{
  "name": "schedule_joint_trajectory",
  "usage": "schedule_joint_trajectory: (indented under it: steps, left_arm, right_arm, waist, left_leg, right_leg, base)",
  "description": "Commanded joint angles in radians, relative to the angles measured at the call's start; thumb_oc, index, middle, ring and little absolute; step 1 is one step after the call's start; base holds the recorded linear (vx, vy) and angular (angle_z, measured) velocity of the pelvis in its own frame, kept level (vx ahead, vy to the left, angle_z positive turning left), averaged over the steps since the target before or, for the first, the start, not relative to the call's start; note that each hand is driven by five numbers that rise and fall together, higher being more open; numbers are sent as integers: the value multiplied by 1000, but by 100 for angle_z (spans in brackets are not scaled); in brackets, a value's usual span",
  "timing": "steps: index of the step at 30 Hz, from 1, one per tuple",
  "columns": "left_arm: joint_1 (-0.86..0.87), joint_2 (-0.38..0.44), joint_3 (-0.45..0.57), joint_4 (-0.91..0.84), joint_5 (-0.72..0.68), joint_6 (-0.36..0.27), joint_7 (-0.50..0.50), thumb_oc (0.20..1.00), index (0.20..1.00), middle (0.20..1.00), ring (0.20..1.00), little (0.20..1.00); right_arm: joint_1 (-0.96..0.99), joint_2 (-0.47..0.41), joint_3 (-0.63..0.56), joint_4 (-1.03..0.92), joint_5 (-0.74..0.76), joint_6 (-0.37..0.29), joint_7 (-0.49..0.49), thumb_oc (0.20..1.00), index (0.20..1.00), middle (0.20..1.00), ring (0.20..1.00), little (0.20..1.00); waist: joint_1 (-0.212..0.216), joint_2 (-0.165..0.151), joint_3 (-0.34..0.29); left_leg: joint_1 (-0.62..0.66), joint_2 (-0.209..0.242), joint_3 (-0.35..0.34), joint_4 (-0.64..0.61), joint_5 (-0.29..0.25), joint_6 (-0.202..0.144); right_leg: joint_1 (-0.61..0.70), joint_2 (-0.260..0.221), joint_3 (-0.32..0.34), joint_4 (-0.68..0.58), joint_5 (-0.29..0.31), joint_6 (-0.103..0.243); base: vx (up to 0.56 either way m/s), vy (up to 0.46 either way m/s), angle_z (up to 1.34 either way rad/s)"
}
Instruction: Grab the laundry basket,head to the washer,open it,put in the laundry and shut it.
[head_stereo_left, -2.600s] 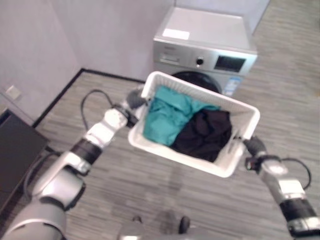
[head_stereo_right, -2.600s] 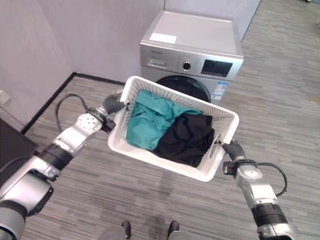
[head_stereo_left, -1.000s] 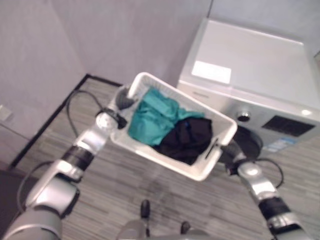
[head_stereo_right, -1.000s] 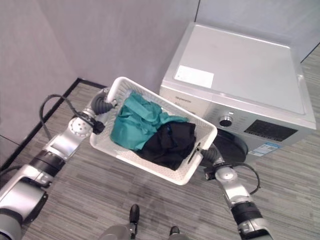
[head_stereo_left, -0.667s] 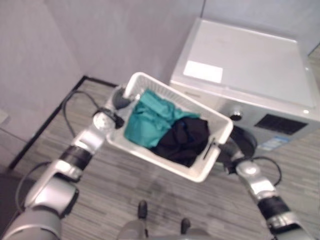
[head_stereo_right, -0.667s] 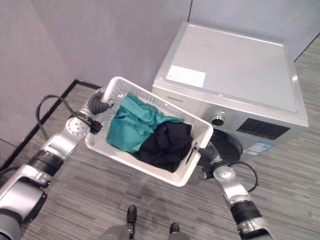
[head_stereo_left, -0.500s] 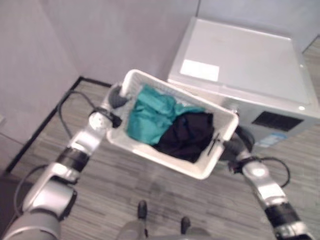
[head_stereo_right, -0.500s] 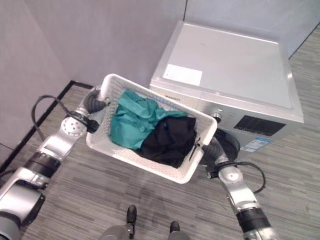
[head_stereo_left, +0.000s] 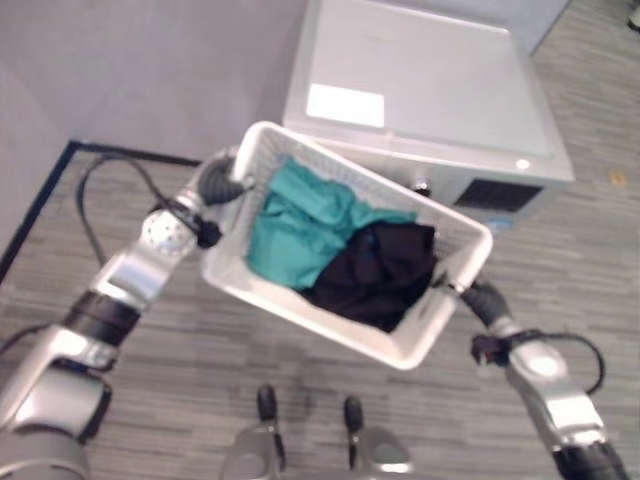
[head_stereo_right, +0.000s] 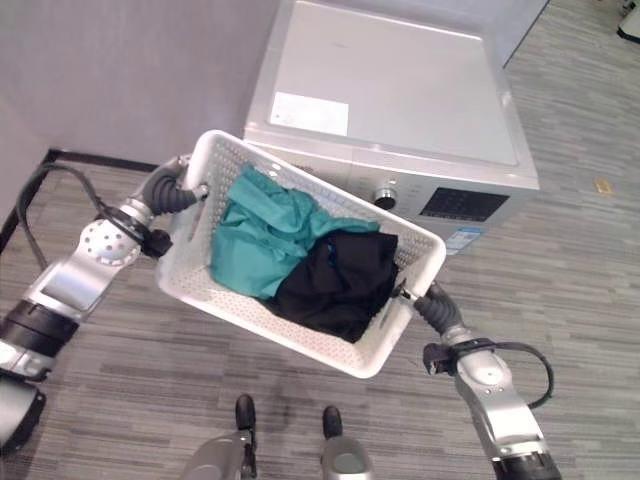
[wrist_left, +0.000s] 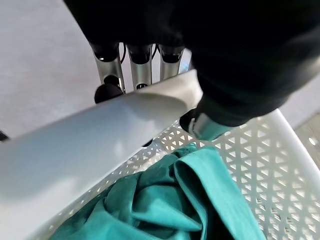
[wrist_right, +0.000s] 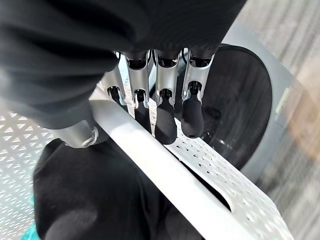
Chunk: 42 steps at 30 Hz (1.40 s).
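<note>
Between my two hands, white laundry basket (head_stereo_right: 215, 285) held off floor, just before washer (head_stereo_right: 400, 110). Left hand (head_stereo_right: 165, 190) fingers (wrist_left: 107, 65) curled over one end rim; right hand (head_stereo_right: 432, 300) fingers (wrist_right: 165, 112) hooked over opposite rim. Teal garment (head_stereo_right: 255, 240) and black garment (head_stereo_right: 340, 280) inside basket.

a home laundry corner is suggested by a silver front-load washer (head_stereo_right: 400, 110) set on grey wood-look floor (head_stereo_right: 580, 280) w/ plain walls (head_stereo_right: 120, 60).
</note>
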Motion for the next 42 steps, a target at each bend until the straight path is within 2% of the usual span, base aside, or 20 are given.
schedule_joint_trajectory:
  steps: [1,4,5,6,7,9,17,19,20,23,28,31,32,33,34,35,37,38,41,42]
  left_arm:
    - [-220,58,20,15,-60,-21,-49,200,200,200,200,200]
    - [-241,189,-21,-103,-147,-24,-88,200,200,200,200,200]
    - [-243,191,-23,-105,-149,-23,-89,200,200,200,200,200]
    - [-246,280,-42,-172,-185,-31,-116,200,200,200,200,200]
    - [-247,282,-42,-175,-187,-30,-116,200,200,200,200,200]
    - [-216,404,-47,-265,-259,-46,-125,200,200,200,200,200]
    - [-141,565,42,-373,-421,-111,-46,200,200,200,200,200]
    - [-129,566,54,-375,-422,-111,-46,200,200,200,200,200]
    - [-135,630,83,-388,-492,-137,-11,200,200,200,200,200]
    - [-168,641,80,-382,-520,-159,29,200,200,200,200,200]
    - [-305,602,-32,-301,-564,-177,90,200,200,200,200,200]
    - [-483,513,-207,-185,-592,-168,111,200,200,200,200,200]
    - [-621,402,-331,-58,-621,-165,125,200,200,200,200,200]
    - [-638,402,-348,-53,-623,-167,125,200,200,200,200,200]
    - [-685,291,-380,17,-629,-165,134,200,200,200,200,200]
    - [-698,290,-393,26,-631,-168,134,200,200,200,200,200]
    - [-743,103,-417,156,-638,-156,146,200,200,200,200,200]
    - [-743,109,-417,163,-639,-159,145,200,200,200,200,200]
    - [-756,5,-409,262,-645,-153,150,200,200,200,200,200]
    - [-794,-88,-408,396,-654,-143,154,200,200,200,200,200]
  right_arm:
    - [25,-138,-129,-79,116,-85,95,200,200,200,200,200]
    - [84,-187,-224,-192,210,-107,135,200,200,200,200,200]
    - [87,-185,-226,-194,211,-106,136,200,200,200,200,200]
    - [104,-213,-264,-229,243,-114,151,200,200,200,200,200]
    - [105,-212,-265,-230,244,-113,152,200,200,200,200,200]
    - [132,-248,-315,-276,306,-135,166,200,200,200,200,200]
    - [107,-305,-362,-305,391,-189,119,200,200,200,200,200]
    - [105,-307,-361,-304,392,-190,119,200,200,200,200,200]
    - [84,-351,-411,-294,412,-206,92,200,200,200,200,200]
    - [64,-389,-444,-271,412,-214,61,200,200,200,200,200]
    - [-32,-485,-455,-181,399,-224,-28,200,200,200,200,200]
    - [-111,-571,-431,-108,378,-215,-85,200,200,200,200,200]
    - [-206,-635,-379,-31,363,-203,-117,200,200,200,200,200]
    - [-211,-632,-376,-28,363,-204,-117,200,200,200,200,200]
    - [-281,-677,-342,24,346,-187,-148,200,200,200,200,200]
    - [-299,-678,-326,33,346,-189,-148,200,200,200,200,200]
    - [-459,-725,-177,115,324,-163,-170,200,200,200,200,200]
    - [-503,-727,-135,130,323,-165,-171,200,200,200,200,200]
    - [-630,-736,-3,187,314,-145,-171,200,200,200,200,200]
    - [-791,-733,149,268,319,-129,-173,200,200,200,200,200]
  waist:
    - [48,33,-113]
    - [63,19,-102]
    - [63,19,-101]
    - [69,16,-102]
    - [68,16,-101]
    - [75,13,-100]
    - [76,12,-121]
    - [77,13,-120]
    - [85,3,-138]
    - [79,0,-148]
    - [47,11,-172]
    - [35,30,-183]
    - [35,34,-187]
    - [35,30,-186]
    - [30,38,-183]
    - [28,35,-184]
    - [24,49,-175]
    - [15,51,-175]
    - [7,56,-165]
    - [-9,68,-152]
  left_leg:
    - [-4,62,-144,217,-211,16]
    - [-27,70,-150,274,-236,15]
    - [-29,70,-151,278,-238,15]
    - [-37,73,-155,301,-250,12]
    - [-39,73,-156,306,-252,12]
    - [-54,73,-162,348,-273,14]
    - [-65,65,-142,385,-307,29]
    - [-64,65,-139,384,-307,30]
    - [-52,62,-120,370,-310,38]
    - [-45,53,-117,358,-306,42]
    - [-5,30,-109,246,-264,41]
    - [21,11,-109,177,-235,49]
    - [46,-3,-108,131,-220,52]
    - [47,-3,-108,129,-219,51]
    - [52,-13,-116,103,-206,51]
    - [54,-13,-117,98,-204,51]
    - [71,-25,-116,66,-198,56]
    - [73,-24,-115,64,-199,56]
    - [96,-29,-123,43,-200,57]
    - [151,-34,-138,23,-213,55]
  right_leg:
    - [-93,-73,-13,89,40,77]
    - [-80,-86,-38,87,42,85]
    - [-80,-86,-40,87,42,85]
    - [-75,-91,-49,90,43,88]
    - [-74,-91,-50,90,43,89]
    - [-69,-97,-56,97,41,93]
    - [-73,-120,-41,86,66,108]
    - [-74,-120,-38,86,66,109]
    - [-78,-127,-21,67,89,118]
    - [-80,-132,-14,64,109,119]
    - [-89,-135,-22,64,164,121]
    - [-104,-122,-21,84,165,121]
    - [-111,-116,-24,82,171,124]
    - [-111,-116,-24,82,171,124]
    - [-125,-103,-13,68,181,124]
    - [-126,-103,-14,68,181,124]
    - [-165,-73,-5,21,184,125]
    - [-164,-71,-4,20,184,124]
    - [-198,-44,-1,-5,186,123]
    - [-240,-10,3,-34,196,125]
  base:
    - [-32,-7,-18]
    - [-14,-9,-1]
    - [-3,-6,8]
    - [0,-6,6]
    - [2,1,4]
    - [11,27,12]
    - [8,67,7]
    - [15,43,-14]
    - [49,79,-35]
    - [51,68,-38]
    - [45,78,-8]
    - [42,103,1]
    - [52,101,3]
    - [82,112,7]
    - [43,44,4]
    - [63,71,3]
    - [76,41,6]
    - [96,23,3]
    - [133,-2,-6]
    - [278,-18,-11]
